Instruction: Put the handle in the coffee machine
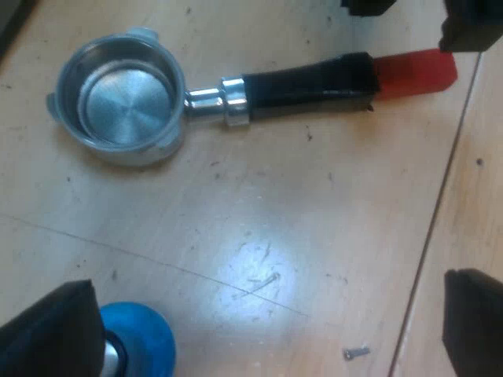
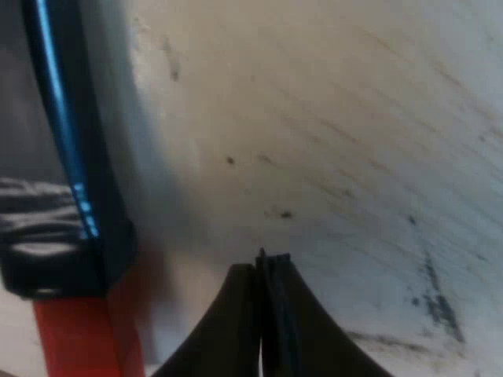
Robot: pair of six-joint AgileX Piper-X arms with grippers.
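The left pincer (image 1: pixel 263 326) hangs above the surface (image 1: pixel 314 236) with its two fingers set wide apart and nothing between them. Close against one finger stands a blue tamper (image 1: pixel 140 342). A small loose screw (image 1: pixel 356 353) lies on the surface nearer the other finger.

Farther out ahead of this pincer, well apart from it, the holder (image 1: pixel 236 98) lies flat on the surface. Its round metal basket (image 1: pixel 118 98) opens upward and its dark handle (image 1: pixel 306 82) runs out to the red end (image 1: pixel 413 72). The right pincer (image 2: pixel 263 263) is low over the surface just beside that red end, its fingers pressed together with nothing caught between them.

The holder looks rigid and probably heavy toward the basket, so a hold at the red tip would likely let it droop or twist. The dark handle appears smooth and may be slippery. The better hold is probably across the dark part near the metal collar, with fingers coming down on either side, since little room shows beneath it. A firm grip should do no harm.
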